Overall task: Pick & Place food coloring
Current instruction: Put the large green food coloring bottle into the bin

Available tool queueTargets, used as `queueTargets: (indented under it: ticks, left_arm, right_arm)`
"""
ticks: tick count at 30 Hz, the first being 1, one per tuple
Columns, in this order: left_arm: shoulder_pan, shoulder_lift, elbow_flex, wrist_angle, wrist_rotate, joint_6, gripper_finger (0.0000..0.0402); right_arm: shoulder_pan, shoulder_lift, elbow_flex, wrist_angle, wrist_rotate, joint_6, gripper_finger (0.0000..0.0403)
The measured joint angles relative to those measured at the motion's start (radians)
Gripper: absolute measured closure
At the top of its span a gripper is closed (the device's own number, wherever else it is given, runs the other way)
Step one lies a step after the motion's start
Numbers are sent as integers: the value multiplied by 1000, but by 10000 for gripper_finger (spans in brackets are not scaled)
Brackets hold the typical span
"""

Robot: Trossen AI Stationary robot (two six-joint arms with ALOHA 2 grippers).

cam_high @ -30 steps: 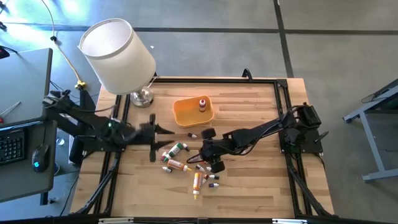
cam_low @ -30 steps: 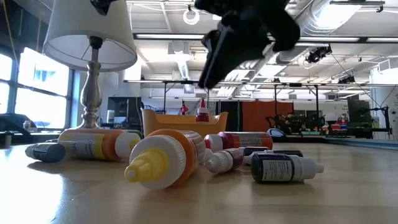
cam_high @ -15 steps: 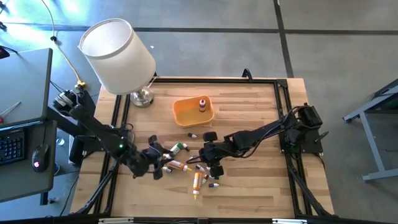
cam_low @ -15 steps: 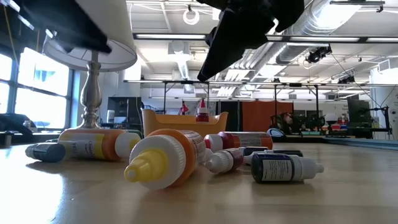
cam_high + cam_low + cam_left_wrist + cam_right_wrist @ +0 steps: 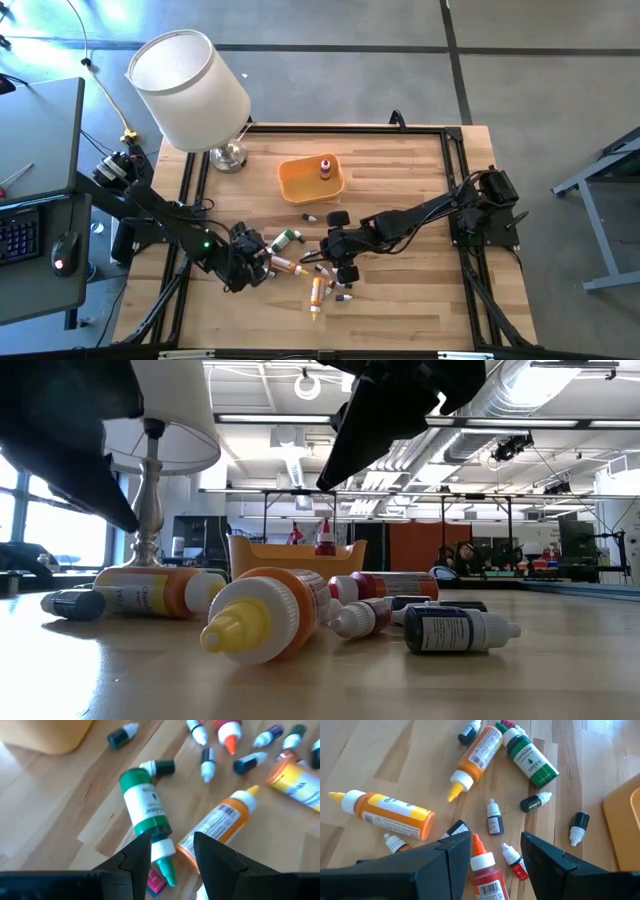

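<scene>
Near the middle of the bench, the left gripper (image 5: 172, 851) hangs open above the green bottle (image 5: 145, 807), and the right gripper (image 5: 495, 851) hangs open and empty above a red bottle (image 5: 484, 869).

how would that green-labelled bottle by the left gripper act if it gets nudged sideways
The green-labelled bottle lies on its side on the wooden table, and its body looks round, so it would probably roll rather than slide. It looks like small plastic, so likely light. The left gripper, fingers open over its pointed cap end, could pivot it with an off-centre touch.

Two dark slender arms (image 5: 160, 212) — jointed, black angular pincer fingers (image 5: 451, 851)
</scene>
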Motion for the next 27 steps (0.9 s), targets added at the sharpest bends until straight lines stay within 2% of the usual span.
queueTargets:
  ticks: [8, 17, 27]
  left_arm:
    - [0, 105, 0, -3, 1, -106, 257]
    - [0, 198, 0, 6, -10, -115, 257]
    - [1, 236, -1, 4, -75, 33, 257]
  right_arm:
    - [0, 1, 0, -1, 0, 0, 237]
    - [-1, 1, 0, -1, 0, -1, 237]
    - [-1, 1, 0, 0, 0, -26, 237]
